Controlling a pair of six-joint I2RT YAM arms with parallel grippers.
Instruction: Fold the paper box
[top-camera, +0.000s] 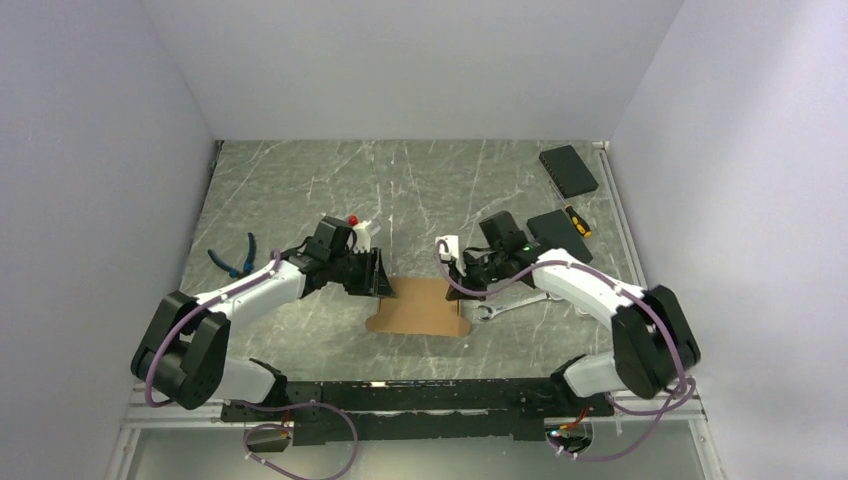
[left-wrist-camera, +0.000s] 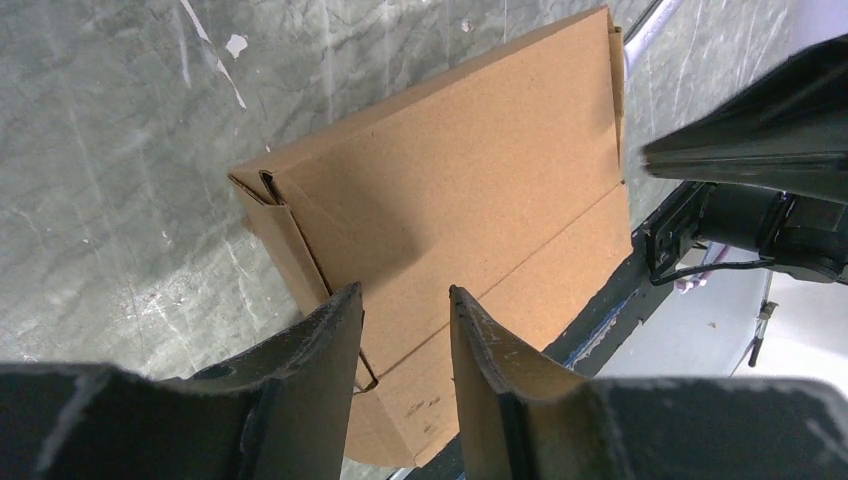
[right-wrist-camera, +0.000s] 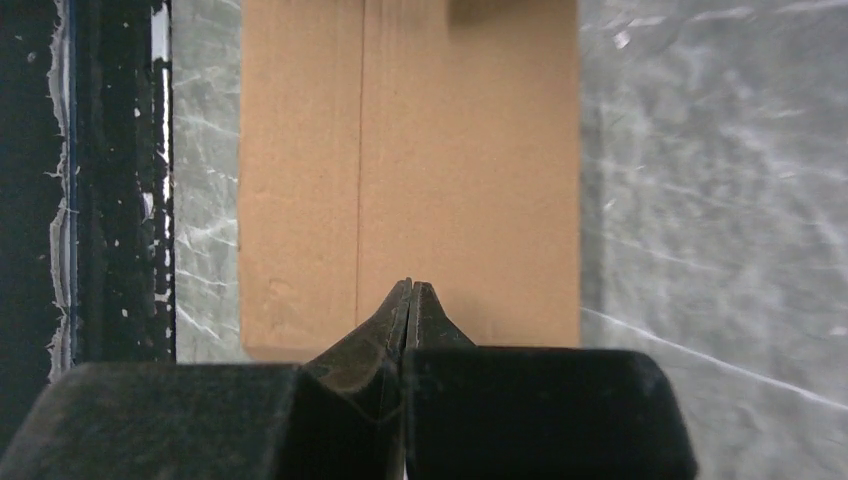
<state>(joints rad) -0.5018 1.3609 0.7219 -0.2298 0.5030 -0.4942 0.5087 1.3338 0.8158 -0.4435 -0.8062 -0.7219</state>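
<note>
The paper box (top-camera: 420, 306) is plain brown cardboard, lying folded shut on the table between my two arms. In the left wrist view the box (left-wrist-camera: 450, 190) shows a long crease and a folded side flap at its left end. My left gripper (top-camera: 383, 275) sits at the box's left end; in its wrist view the left gripper (left-wrist-camera: 405, 292) is open with nothing between the fingers. My right gripper (top-camera: 462, 285) is at the box's right edge. In the right wrist view the right gripper (right-wrist-camera: 410, 284) is shut and empty, its tips over the box (right-wrist-camera: 460, 150).
Blue-handled pliers (top-camera: 237, 255) lie at the left. A wrench (top-camera: 505, 306) lies just right of the box. Two black flat pads (top-camera: 568, 170) (top-camera: 558, 234) and a small screwdriver (top-camera: 577, 220) lie at the back right. White walls enclose the table.
</note>
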